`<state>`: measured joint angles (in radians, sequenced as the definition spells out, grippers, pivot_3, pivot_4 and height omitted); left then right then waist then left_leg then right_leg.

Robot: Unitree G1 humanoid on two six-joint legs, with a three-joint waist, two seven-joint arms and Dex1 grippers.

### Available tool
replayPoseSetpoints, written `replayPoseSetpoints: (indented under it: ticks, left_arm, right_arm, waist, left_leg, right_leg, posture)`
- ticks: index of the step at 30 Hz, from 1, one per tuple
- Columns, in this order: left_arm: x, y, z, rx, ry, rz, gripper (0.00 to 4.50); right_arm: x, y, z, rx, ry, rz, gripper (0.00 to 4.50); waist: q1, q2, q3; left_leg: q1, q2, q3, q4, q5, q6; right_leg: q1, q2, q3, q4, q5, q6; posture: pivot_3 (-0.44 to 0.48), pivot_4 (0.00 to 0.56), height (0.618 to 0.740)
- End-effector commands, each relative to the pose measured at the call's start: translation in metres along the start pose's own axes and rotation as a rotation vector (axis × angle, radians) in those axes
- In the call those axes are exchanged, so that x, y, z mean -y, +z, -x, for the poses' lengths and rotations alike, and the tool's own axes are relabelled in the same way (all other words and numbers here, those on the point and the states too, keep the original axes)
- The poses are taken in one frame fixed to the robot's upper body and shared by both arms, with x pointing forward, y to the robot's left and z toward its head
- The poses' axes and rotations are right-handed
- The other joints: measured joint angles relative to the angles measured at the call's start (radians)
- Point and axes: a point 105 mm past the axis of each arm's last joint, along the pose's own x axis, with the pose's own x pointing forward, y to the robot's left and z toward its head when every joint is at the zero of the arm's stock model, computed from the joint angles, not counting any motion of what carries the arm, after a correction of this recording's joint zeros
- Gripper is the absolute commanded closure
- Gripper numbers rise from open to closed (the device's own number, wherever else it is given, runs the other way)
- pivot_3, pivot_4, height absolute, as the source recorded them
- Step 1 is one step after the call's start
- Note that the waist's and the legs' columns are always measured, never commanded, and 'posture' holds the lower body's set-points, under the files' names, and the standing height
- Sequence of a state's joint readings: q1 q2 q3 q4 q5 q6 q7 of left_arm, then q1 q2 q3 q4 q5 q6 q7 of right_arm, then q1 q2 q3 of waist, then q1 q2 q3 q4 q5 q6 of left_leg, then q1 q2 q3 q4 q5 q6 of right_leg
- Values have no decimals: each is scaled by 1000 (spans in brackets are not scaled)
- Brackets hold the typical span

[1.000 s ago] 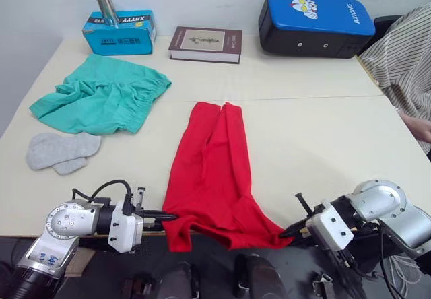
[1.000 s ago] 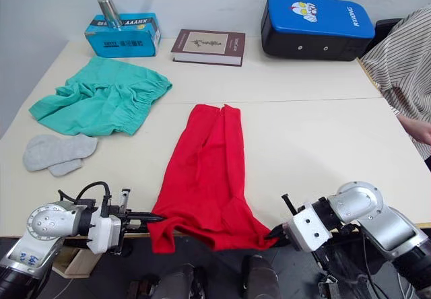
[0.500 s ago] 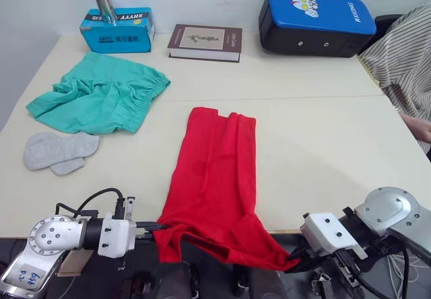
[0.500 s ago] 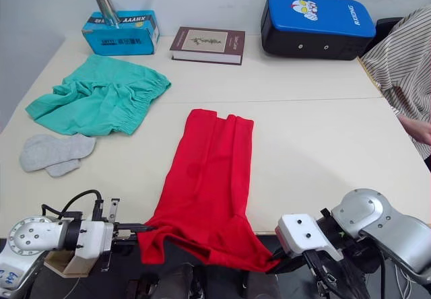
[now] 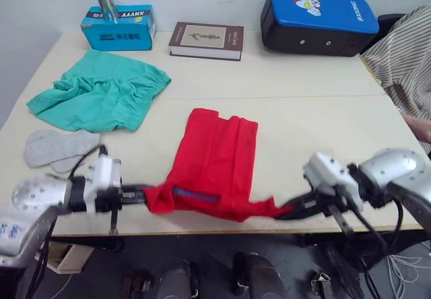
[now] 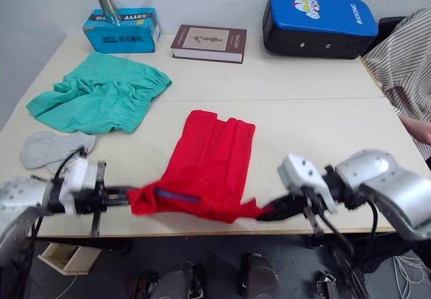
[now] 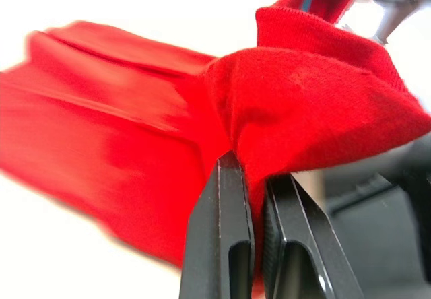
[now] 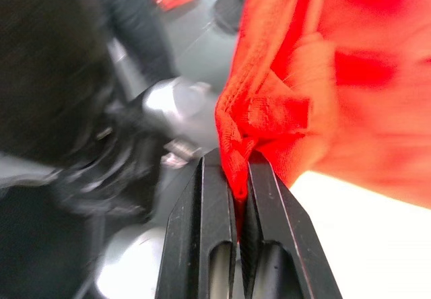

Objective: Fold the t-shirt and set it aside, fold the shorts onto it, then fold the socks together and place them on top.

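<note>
Cotton of the t-shirt (image 5: 214, 164) is judged light, limp and prone to sag, so corners are the best hold. It is spread at the table's (image 5: 316, 120) near edge, its shoulder edge pinched by the left gripper (image 5: 138, 194) at 8 o'clock and by the right gripper (image 5: 288, 208) at 4 o'clock. Shorts (image 5: 101, 97) and socks (image 5: 57, 148) lie at 10 o'clock.

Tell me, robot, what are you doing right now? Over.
Left gripper and right gripper both shut on bright red cotton t-shirt, near edge lifted. Teal-green fabric shorts and light grey ankle socks waiting. Nothing blocking.
</note>
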<state>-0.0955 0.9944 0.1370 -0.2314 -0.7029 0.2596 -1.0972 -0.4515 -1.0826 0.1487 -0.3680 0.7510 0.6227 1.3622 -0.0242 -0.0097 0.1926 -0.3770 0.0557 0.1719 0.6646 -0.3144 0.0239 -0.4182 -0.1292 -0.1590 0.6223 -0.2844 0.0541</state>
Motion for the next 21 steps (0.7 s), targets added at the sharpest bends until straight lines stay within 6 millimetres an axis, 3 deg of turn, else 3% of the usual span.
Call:
replayPoseSetpoints:
  ticks: [1, 4, 6, 12, 15, 21]
  left_arm:
    - [-43, 14, 8, 65, 126, 45, 4500]
    - [-79, 29, 1, 111, 185, 48, 4500]
    - [-100, 30, -6, 116, 211, 89, 4500]
    - [-142, 11, -31, 99, 276, 167, 4500]
    - [-153, 2, -48, 88, 298, 167, 4500]
    - [-158, 1, -64, 125, 288, 179, 4500]
  right_arm:
    - [40, 11, 18, 50, -146, 6, 4459]
    - [81, 20, 26, 118, -290, 22, 4459]
    - [102, 15, 28, 104, -348, 17, 4459]
    - [156, -4, 24, 76, -525, -38, 4459]
    - [167, -15, 24, 47, -583, -55, 4459]
    - [171, -11, 40, 95, -658, -34, 4459]
  waist:
    - [0, 0, 0]
    - [-1, -1, 0]
    - [-2, -2, 0]
    - [-5, -2, 0]
    - [-5, -2, 0]
    - [-5, -2, 0]
  left_leg:
    - [-1, 0, 1, 0, 1, -1]
    - [-4, -1, 3, 0, 2, -2]
    - [-9, -3, 4, 3, 6, 0]
    - [-14, -7, 8, 3, 9, 1]
    - [-16, -6, 8, 3, 9, 2]
    - [-27, -6, 8, 9, 9, 2]
  right_leg:
    - [-1, 0, 0, 1, 0, 0]
    - [-5, 1, 1, 4, 0, 0]
    - [-10, 6, 0, 6, 1, 1]
    - [-14, 12, 1, 6, 5, 8]
    - [-16, 12, 1, 6, 5, 8]
    - [-25, 12, 0, 9, 6, 9]
  posture:
    - [0, 150, 740]
    - [0, 150, 740]
    - [0, 150, 740]
    - [0, 150, 740]
    - [0, 150, 740]
    - [0, 150, 740]
